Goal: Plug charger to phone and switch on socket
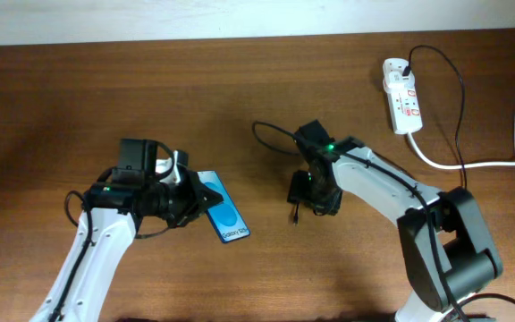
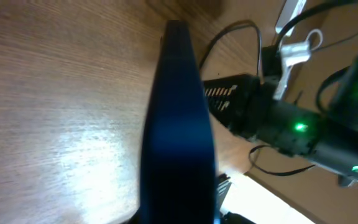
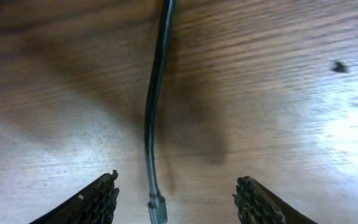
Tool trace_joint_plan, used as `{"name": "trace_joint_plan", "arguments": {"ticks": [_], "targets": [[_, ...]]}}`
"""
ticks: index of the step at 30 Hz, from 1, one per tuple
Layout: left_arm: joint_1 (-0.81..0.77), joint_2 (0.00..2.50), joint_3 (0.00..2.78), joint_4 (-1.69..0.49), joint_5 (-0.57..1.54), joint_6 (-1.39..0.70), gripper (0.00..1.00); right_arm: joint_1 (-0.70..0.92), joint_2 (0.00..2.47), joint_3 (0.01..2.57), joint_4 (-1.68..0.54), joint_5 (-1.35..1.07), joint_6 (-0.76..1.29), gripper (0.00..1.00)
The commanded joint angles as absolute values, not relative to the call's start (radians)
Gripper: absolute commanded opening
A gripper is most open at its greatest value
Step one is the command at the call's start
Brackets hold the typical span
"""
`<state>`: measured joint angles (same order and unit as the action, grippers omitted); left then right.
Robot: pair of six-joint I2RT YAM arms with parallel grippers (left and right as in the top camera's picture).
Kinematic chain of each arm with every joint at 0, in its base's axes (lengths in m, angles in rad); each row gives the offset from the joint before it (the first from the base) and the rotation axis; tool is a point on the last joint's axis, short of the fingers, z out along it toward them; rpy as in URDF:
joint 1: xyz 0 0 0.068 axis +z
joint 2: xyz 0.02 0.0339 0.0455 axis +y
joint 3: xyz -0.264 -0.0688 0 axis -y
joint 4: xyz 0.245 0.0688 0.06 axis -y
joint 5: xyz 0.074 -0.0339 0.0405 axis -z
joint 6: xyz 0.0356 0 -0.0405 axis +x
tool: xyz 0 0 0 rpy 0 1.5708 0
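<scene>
My left gripper (image 1: 200, 199) is shut on the upper end of the phone (image 1: 229, 220), whose blue screen faces up and slants toward the table's middle. In the left wrist view the phone (image 2: 179, 124) shows edge-on as a dark blue slab running away from the camera. The charger's thin black cable (image 3: 156, 93) lies on the wood, with its small connector tip (image 3: 157, 210) between the fingers (image 3: 92, 202) of my right gripper (image 3: 176, 200). That gripper is open and touches neither cable nor tip. The socket (image 1: 404, 100) lies at the back right with the charger's black plug (image 1: 401, 67) in it.
A thick white cord (image 1: 490, 164) runs from the socket to the right edge. The charger cable (image 1: 271, 132) loops behind the right arm (image 1: 374, 179). The right arm's wrist (image 2: 303, 130), with a green light, stands well to the right of the phone.
</scene>
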<state>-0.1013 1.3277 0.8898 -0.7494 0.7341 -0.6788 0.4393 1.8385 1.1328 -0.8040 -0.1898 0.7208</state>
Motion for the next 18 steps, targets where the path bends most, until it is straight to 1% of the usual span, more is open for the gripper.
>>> {"name": "trace_joint_plan", "arguments": {"ticks": [1, 3, 8, 10, 12, 13, 18], "targets": [[-0.079, 1.307, 0.911, -0.746, 0.767, -0.689, 0.00, 0.439, 1.845, 1.073, -0.758, -0.237, 0.712, 0.54], [-0.079, 1.307, 0.911, -0.746, 0.767, -0.689, 0.00, 0.439, 1.845, 1.063, -0.740, -0.276, 0.711, 0.41], [-0.079, 1.307, 0.911, -0.746, 0.763, -0.689, 0.00, 0.451, 1.845, 1.060, -0.743, -0.285, 0.711, 0.26], [-0.079, 1.307, 0.911, -0.746, 0.763, -0.689, 0.00, 0.451, 1.845, 1.060, -0.738, -0.284, 0.711, 0.18], [-0.079, 1.307, 0.911, -0.746, 0.763, -0.689, 0.00, 0.451, 1.846, 1.058, -0.716, -0.279, 0.711, 0.07], [-0.079, 1.307, 0.911, -0.746, 0.763, -0.689, 0.00, 0.451, 1.846, 1.058, -0.702, -0.278, 0.711, 0.04], [-0.079, 1.307, 0.911, -0.746, 0.763, -0.689, 0.00, 0.451, 1.845, 1.059, -0.678, -0.281, 0.695, 0.04]]}}
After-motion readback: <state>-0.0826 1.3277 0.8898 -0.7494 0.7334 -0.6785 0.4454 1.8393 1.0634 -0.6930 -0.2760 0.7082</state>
